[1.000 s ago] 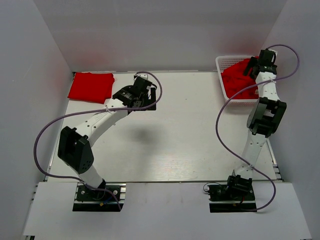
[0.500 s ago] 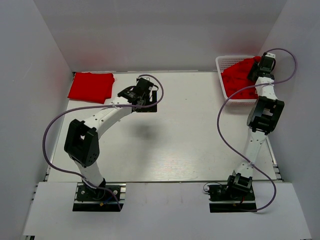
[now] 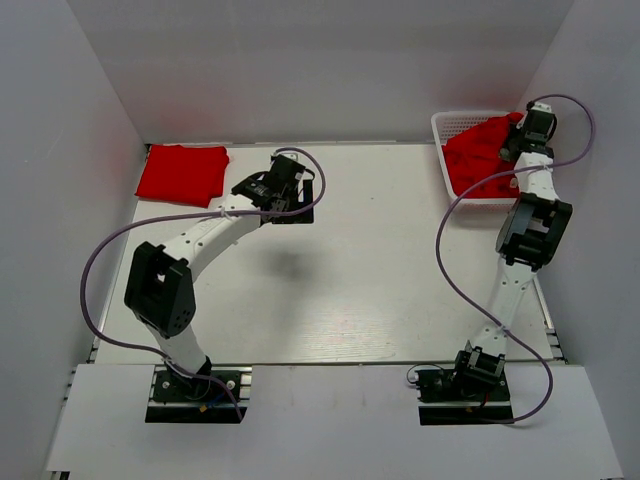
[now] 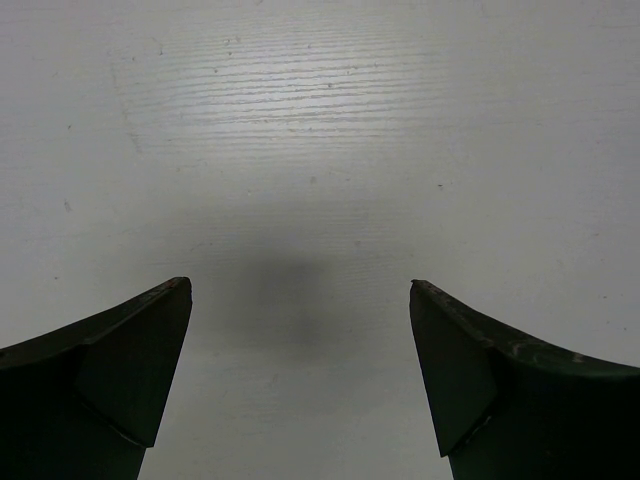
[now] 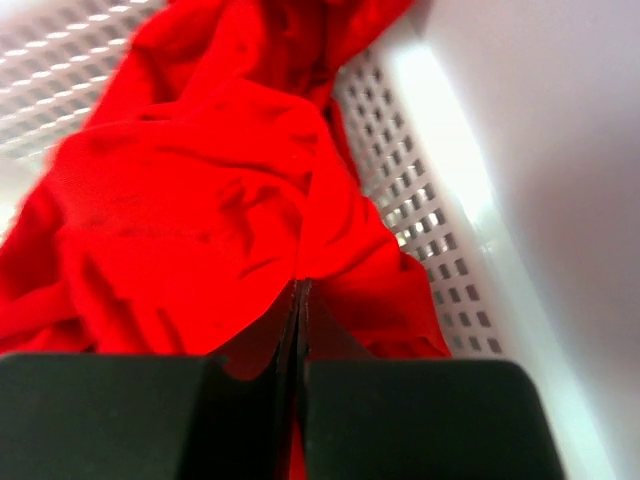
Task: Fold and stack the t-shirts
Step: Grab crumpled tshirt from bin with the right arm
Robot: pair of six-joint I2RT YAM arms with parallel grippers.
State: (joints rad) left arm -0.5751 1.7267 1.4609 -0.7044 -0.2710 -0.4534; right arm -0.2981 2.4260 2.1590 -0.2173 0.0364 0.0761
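A folded red t-shirt [image 3: 182,172] lies flat at the table's back left corner. More crumpled red t-shirts [image 3: 478,155] fill the white lattice basket [image 3: 455,118] at the back right. My right gripper [image 3: 515,138] reaches down into that basket. In the right wrist view it [image 5: 300,284] is shut, its tips pinching a fold of the crumpled red t-shirt [image 5: 190,200]. My left gripper [image 3: 287,198] hovers over the bare table near the back centre. In the left wrist view it [image 4: 300,287] stands wide open with nothing between its fingers.
The basket wall [image 5: 430,210] runs close along the right of the pinched fabric, with the enclosure's side wall just beyond. White walls close in the table on three sides. The right arm's purple cable [image 3: 445,240] loops over the table's right part.
My right gripper has gone from open to shut on the red fabric in the basket. The left arm's elbow has shifted slightly while its gripper stayed open.
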